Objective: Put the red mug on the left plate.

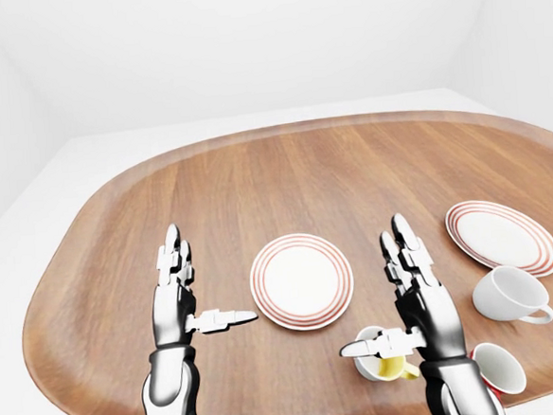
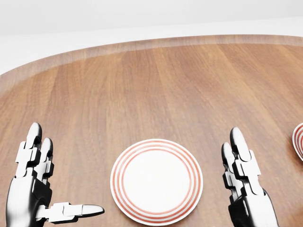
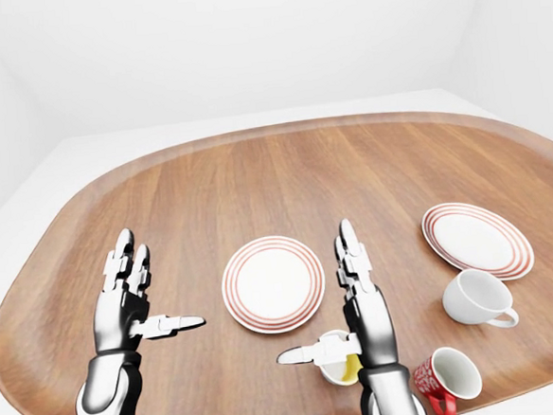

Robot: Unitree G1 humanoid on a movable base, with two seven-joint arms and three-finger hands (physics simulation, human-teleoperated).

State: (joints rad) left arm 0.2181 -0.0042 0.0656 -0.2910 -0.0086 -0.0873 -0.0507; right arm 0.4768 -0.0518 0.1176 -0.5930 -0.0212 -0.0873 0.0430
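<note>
The red mug (image 3: 447, 378) lies on its side near the table's bottom edge in the right-eye view, just right of my right wrist. In the left-eye view my forearm partly hides this mug (image 1: 501, 367). The left plate (image 1: 302, 281), white with red rings, lies between my two hands and has nothing on it. My left hand (image 1: 208, 281) is open, fingers up and thumb pointing at the plate, to its left. My right hand (image 1: 372, 286) is open to the plate's right, its thumb over a yellow mug (image 1: 382, 360). Neither hand touches the red mug.
A second ringed plate (image 1: 503, 236) lies at the right. A white mug (image 1: 510, 295) lies tipped just below it. The oval wooden table (image 1: 284, 174) stretches wide toward the top of the views, and its bottom edge runs close under my hands. White floor and walls surround it.
</note>
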